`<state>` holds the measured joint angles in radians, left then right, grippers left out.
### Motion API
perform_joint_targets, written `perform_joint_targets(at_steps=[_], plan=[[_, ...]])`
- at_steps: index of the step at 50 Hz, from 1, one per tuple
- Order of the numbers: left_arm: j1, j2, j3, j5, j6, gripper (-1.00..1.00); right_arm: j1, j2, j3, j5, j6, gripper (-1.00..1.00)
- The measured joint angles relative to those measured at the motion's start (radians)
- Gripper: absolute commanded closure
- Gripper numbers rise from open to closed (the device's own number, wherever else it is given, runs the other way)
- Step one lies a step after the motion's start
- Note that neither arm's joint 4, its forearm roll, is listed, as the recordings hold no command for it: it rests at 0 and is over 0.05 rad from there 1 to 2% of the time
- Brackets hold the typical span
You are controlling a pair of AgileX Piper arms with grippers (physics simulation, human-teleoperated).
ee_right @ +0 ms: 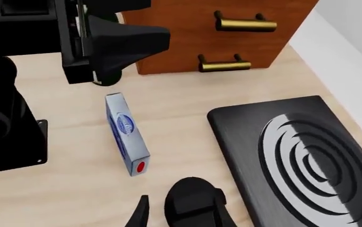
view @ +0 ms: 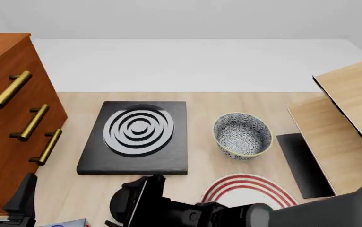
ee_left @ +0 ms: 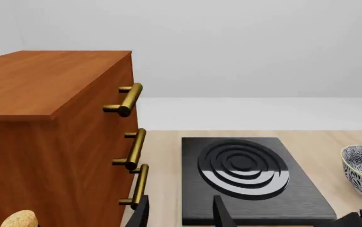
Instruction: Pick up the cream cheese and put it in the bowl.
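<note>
Two claws, neither holding anything: pre-grasp approach. Cheese [ee_right: 127, 134] lies on the surface beside the stove [ee_right: 307, 161], near the cabinet [ee_right: 231, 28]. Right claw [ee_right: 179, 218] hovers near it, released; left claw [ee_left: 179, 213] also released. Next: centre over the box, descend, clamp, carry to bowl [view: 243, 135].

Light wood table [view: 200, 101]. Directly on it: wooden drawer cabinet [view: 4, 118] far left; black stove plate [view: 137, 137] centre; speckled bowl [view: 243, 135] right of it; red-ringed plate [view: 250, 189] near; cream cheese [ee_right: 127, 133] near-left, lying flat.
</note>
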<state>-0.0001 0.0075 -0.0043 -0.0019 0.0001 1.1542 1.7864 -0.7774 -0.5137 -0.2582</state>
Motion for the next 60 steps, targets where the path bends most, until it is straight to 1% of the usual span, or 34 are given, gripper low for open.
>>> perform_joint_targets(at_steps=[18,46,60], plan=[[0.0,0.0,0.0,0.0,0.0,-1.0,0.031,0.135,-0.087,-0.018,0.019,-1.0],[0.0,0.0,0.0,0.0,0.0,-1.0,0.073,0.28,-0.23,0.015,0.019,-1.0],[0.0,0.0,0.0,0.0,0.0,-1.0,0.087,0.321,-0.284,0.022,0.02,-1.0]])
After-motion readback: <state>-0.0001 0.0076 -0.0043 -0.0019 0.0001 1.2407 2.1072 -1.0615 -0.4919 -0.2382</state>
